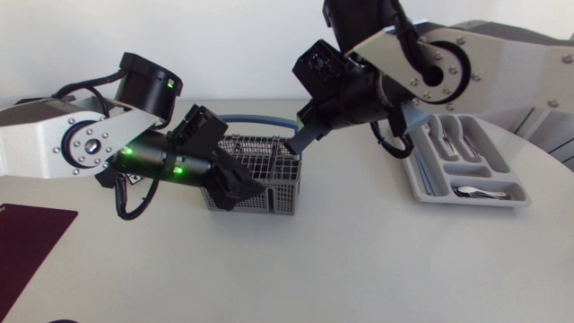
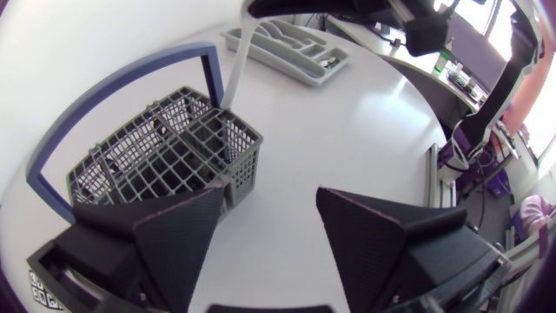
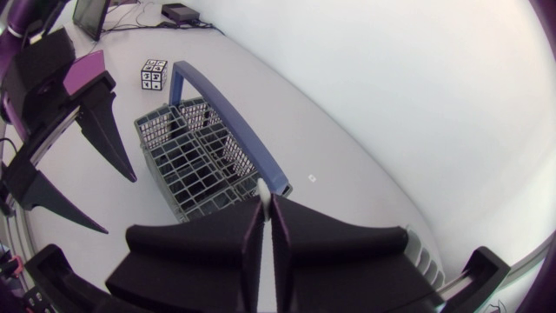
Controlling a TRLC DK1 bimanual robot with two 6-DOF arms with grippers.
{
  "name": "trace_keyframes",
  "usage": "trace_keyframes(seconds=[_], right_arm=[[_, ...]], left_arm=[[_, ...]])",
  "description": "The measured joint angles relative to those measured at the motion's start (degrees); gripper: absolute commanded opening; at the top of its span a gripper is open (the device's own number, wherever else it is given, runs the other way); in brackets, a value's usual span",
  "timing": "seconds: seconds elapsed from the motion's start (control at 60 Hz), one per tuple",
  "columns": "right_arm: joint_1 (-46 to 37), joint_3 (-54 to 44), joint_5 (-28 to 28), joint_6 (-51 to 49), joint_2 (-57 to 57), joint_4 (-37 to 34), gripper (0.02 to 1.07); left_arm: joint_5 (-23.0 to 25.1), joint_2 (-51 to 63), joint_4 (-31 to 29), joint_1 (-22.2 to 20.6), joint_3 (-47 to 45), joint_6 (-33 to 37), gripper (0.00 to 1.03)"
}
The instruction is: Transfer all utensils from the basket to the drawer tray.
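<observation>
Holding 1 pale utensil [image 2: 236, 69], its lower end at a corner of the basket [image 1: 269, 199], in my right gripper [image 1: 297, 144] pinched narrow, I have my left gripper [image 1: 238, 190] wide open beside the basket, probably to steady it, with the drawer tray [image 1: 420, 179] well apart on the bench [image 1: 359, 260].

Head view looks down on the table [image 1: 359, 260]; both wrist views, close in, share the basket [image 1: 260, 163].
</observation>
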Motion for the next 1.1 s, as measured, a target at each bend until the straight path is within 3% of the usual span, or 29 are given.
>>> trace_keyframes(seconds=[0.167, 0.267, 0.533, 0.933, 1.1], right_arm=[[0.3, -2.2, -0.1, -1.4, -6.0, 0.4, 0.09], [0.3, -3.3, -3.1, -2.2, -9.2, 0.2, 0.09], [-1.9, -8.0, -17.8, -2.7, -16.2, -2.9, 0.09], [-7.0, -10.0, -38.4, -5.5, -20.6, -11.9, 0.09], [-7.9, -10.0, -44.3, -5.6, -20.7, -14.3, 0.09]], left_arm=[[0.0, 0.0, 0.0, -1.9, 0.0, 0.0, 0.80], [0.5, 0.0, 0.0, -3.4, 0.1, 0.0, 0.81], [8.0, -2.6, 0.0, -4.9, 0.3, -0.3, 0.84], [14.0, -5.1, 1.4, -5.0, 0.2, 0.0, 0.86], [16.7, -5.7, 1.5, -6.4, 0.2, 1.6, 0.86]])
